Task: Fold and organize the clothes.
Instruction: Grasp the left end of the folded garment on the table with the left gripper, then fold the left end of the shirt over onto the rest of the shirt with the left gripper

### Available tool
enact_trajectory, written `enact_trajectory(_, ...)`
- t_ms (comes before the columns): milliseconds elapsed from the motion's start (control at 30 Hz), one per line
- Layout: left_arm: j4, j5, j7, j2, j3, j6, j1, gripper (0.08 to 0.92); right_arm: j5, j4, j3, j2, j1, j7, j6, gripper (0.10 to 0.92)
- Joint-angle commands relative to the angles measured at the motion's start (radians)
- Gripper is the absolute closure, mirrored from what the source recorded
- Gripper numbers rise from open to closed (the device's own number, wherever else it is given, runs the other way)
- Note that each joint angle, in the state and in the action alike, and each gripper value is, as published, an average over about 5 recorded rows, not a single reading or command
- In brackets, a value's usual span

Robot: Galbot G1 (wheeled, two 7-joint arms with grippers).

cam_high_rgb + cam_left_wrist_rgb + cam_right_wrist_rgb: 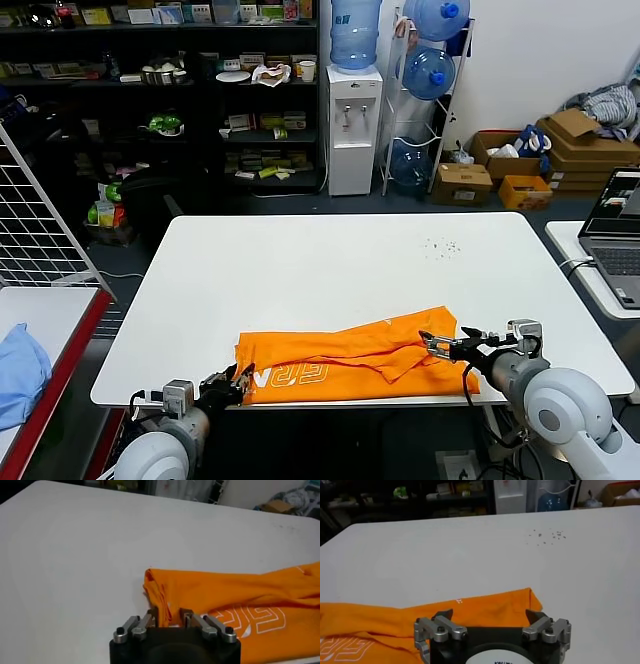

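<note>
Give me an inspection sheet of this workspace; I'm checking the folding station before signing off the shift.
Surface: white table, small dark specks near its far right.
Job's things: orange T-shirt lying partly folded along the near edge, white lettering showing.
Clutter: light blue cloth on the side table to the left; laptop on the desk to the right.
Grippers: left end effector at the shirt's left end, fingers close on either side of the fabric; right end effector open over the shirt's right end.
Cables: black cable looping by the right wrist.
Surroundings: shelving, water dispenser, cardboard boxes.
</note>
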Motion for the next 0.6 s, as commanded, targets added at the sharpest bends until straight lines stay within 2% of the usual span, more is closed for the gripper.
enact_trajectory(33, -0.001, 0.025, -0.005, -0.005, -0.002, -0.017, -0.002, 0.698, -0.003, -0.003, -0.001, 0.003, 0.0, 0.0, -0.01, 0.104)
enact_trajectory(167, -0.013, 0.021, -0.017, 0.017, -0.015, -0.02, 0.004, 0.818, -0.008, -0.01, -0.003, 0.006, 0.004, -0.001, -0.005, 0.104)
enact_trajectory(267, -0.029, 0.003, -0.019, 0.056, -0.048, -0.021, 0.01, 0.875, -0.013, -0.019, -0.013, 0.011, 0.017, -0.002, -0.002, 0.104)
enact_trajectory(600, -0.057, -0.144, -0.042, 0.273, -0.27, -0.019, 0.063, 0.883, -0.048, -0.068, -0.087, 0.05, 0.097, -0.032, 0.012, 0.104)
